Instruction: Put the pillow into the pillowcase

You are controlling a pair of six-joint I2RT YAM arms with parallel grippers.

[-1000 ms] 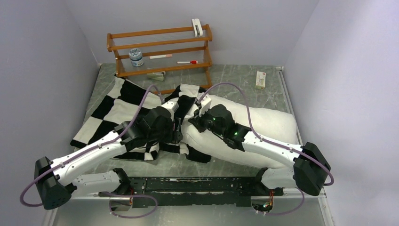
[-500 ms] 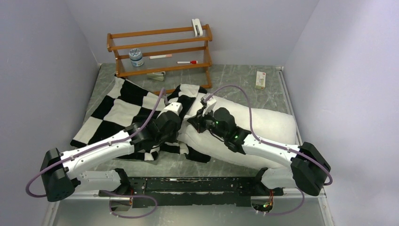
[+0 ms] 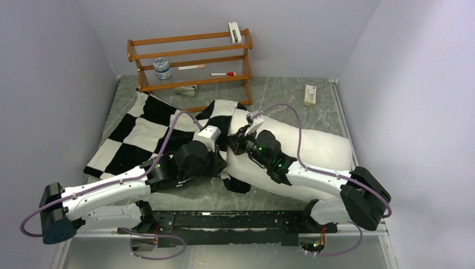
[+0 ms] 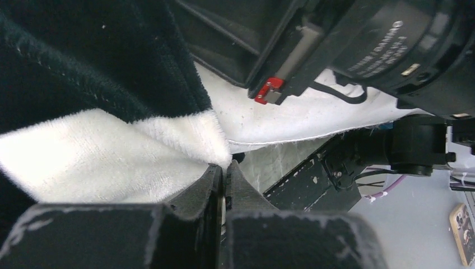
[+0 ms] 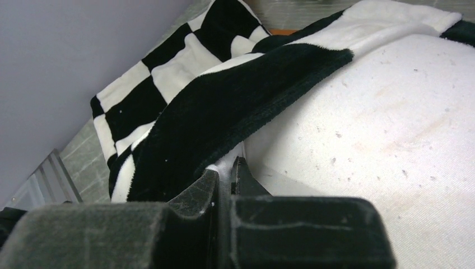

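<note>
The white pillow (image 3: 327, 147) lies across the right half of the table, its left end under the mouth of the black-and-white checkered pillowcase (image 3: 140, 133). In the left wrist view my left gripper (image 4: 224, 167) is shut on a white plush corner of the pillowcase (image 4: 112, 157), just in front of the pillow (image 4: 291, 120). It sits at the near edge of the case mouth (image 3: 221, 166). My right gripper (image 5: 227, 167) is shut on a white fold under the pillowcase's black hem (image 5: 224, 106), which lies on top of the pillow (image 5: 381, 112). From above that gripper (image 3: 238, 144) sits slightly farther back.
A wooden rack (image 3: 190, 61) stands at the back with a jar (image 3: 162, 68) and pens on its shelves. A small box (image 3: 310, 95) lies at the back right. Walls close in on both sides of the table.
My left gripper was open and has shut on the pillowcase's edge, shifting right and nearer. My right gripper, still shut, has moved slightly back with the hem.
</note>
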